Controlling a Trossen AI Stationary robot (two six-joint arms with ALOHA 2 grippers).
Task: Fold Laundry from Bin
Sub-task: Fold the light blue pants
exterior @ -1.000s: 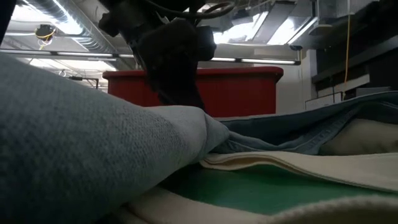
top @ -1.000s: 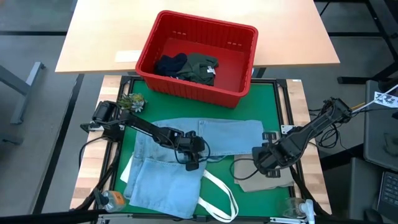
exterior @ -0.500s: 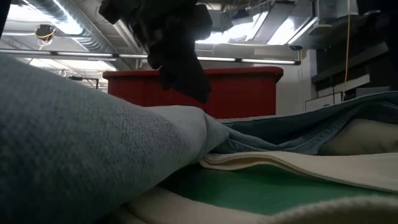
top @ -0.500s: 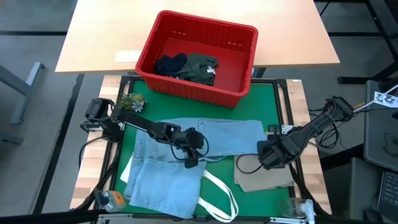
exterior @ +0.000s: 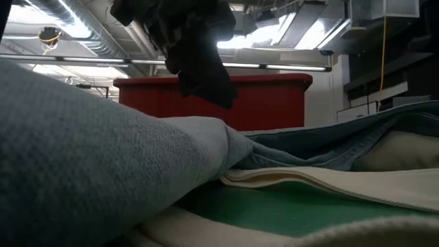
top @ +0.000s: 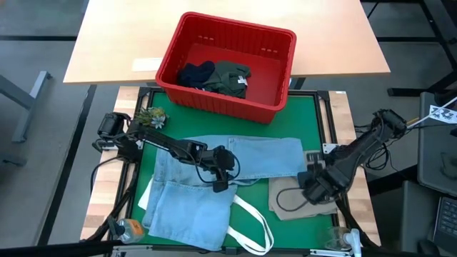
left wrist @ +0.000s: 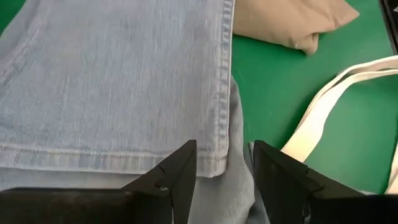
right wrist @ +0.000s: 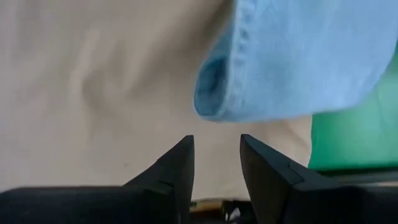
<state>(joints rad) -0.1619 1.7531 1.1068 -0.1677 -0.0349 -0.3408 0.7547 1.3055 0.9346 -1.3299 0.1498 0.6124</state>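
Note:
Light blue jeans (top: 187,203) lie folded on the green mat (top: 314,121). My left gripper (top: 218,181) hovers open just above the hem corner of their upper layer (left wrist: 214,163), touching nothing. A folded beige cloth (top: 303,208) lies at the mat's near right. My right gripper (top: 314,191) points down over it, open, beside the jeans' folded edge (right wrist: 214,102). The red bin (top: 221,100) stands at the far side with a dark navy and an olive garment (top: 218,76) inside. In the low view the left gripper (exterior: 206,75) hangs above the denim.
The straps of a white tote bag (top: 251,218) lie on the mat near the front edge, partly under the jeans. A small green plant-like object (top: 151,116) sits at the mat's far left corner. Small objects stand at the near corners (top: 130,228).
My left gripper has risen off the jeans' fold and now hangs clear above it. My right gripper has come down toward the beige cloth and shifted a little to the right. The jeans and the beige cloth have stayed where they were.

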